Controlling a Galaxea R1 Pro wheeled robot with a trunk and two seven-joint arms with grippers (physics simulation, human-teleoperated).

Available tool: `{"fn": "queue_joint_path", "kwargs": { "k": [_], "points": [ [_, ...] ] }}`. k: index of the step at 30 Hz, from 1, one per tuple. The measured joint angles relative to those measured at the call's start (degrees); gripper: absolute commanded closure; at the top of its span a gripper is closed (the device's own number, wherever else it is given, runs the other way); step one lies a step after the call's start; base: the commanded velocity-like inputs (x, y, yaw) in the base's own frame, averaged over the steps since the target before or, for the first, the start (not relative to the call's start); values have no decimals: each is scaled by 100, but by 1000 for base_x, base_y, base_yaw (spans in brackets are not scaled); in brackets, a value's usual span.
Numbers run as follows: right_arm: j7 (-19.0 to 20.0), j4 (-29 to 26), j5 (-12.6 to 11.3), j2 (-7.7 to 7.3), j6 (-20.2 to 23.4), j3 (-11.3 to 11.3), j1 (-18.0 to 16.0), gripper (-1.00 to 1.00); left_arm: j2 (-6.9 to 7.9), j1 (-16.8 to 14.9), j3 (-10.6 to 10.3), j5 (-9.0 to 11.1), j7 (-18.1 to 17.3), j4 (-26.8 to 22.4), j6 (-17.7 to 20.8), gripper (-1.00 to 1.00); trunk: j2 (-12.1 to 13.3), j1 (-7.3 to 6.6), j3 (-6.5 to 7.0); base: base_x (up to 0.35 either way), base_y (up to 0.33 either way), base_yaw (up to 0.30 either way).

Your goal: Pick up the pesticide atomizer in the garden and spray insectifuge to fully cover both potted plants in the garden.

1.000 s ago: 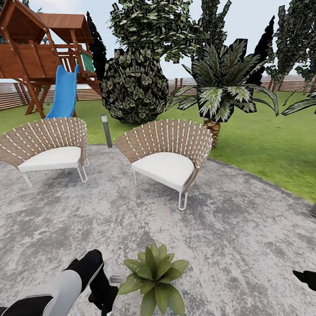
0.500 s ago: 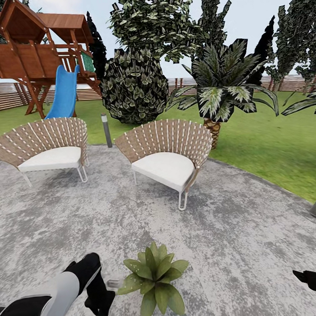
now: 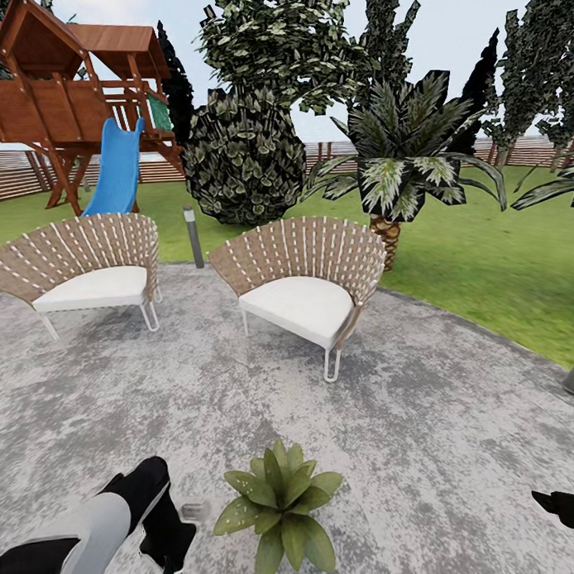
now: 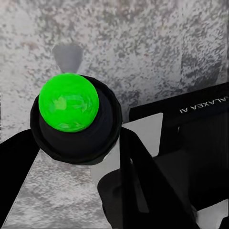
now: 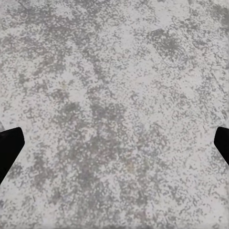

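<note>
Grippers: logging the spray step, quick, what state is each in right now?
Left gripper: shut on the pesticide atomizer.
Right gripper: open, nothing between its fingertips, bare patio below.

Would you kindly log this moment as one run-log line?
left end effector: shut on dark slim pesticide atomizer | whitish head beside light-green potted plant | right end effector: open

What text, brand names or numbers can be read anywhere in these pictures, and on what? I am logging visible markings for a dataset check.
"GALAXEA AI": white letters on the black robot body panel in the left wrist view, shown upside down and cut off at the picture's edge, so only "ALAXEA AI" is in frame.

Nothing else readable: no lettering shows on the dark-bodied spray bottle with the green round top, the woven wicker chairs or the wooden playhouse with the blue slide.
</note>
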Motion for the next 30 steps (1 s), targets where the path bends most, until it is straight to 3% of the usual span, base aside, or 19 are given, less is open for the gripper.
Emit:
{"fn": "queue_joint_path", "kwargs": {
  "k": [3, 5, 10, 14, 19, 22, 25, 28, 30],
  "points": [
    [0, -1, -1, 0, 0, -1, 1, -100, -83, -1, 7, 27, -22, -567, 29, 100, 0, 0, 1, 0, 0, -109],
    [1, -1, -1, -1, 1, 0, 2, -100, -228, -11, 9, 50, -34, -834, 58, 100, 0, 0, 6, 0, 0, -206],
    [0, -1, -2, 0, 1, -1, 1, -100, -595, -60, -3, 36, -57, -956, 79, 100, 0, 0, 22, 0, 0, -192],
    [0, 0, -1, 0, 1, -1, -1, -100, -769, -77, -49, 13, -70, -967, 136, 100, 0, 0, 26, 0, 0, -40],
    [0, 0, -1, 0, 1, -1, -4, -100, -857, -187, -639, -24, -95, -962, 158, 100, 0, 0, 27, 0, 0, -5],
    [0, 0, -1, 0, 1, -1, -2, -100, -871, -326, -764, 6, -298, -961, 169, 100, 0, 0, 27, 0, 0, 0],
    [0, 0, -1, 0, 1, -1, 0, -100, -900, -514, -916, 22, -752, -957, 166, 100, 0, 0, 27, 0, 0, 0],
    [0, 0, -1, 0, 1, -1, 0, -100, -940, -581, -1381, 2, -996, -951, 162, 100, 0, 0, 27, 0, 0, 0],
    [0, 0, -1, 0, 1, -1, 0, -100, -983, -597, -1815, 2, -1236, -946, 159, 100, 0, 0, 27, 0, 0, 0]
  ]
}}
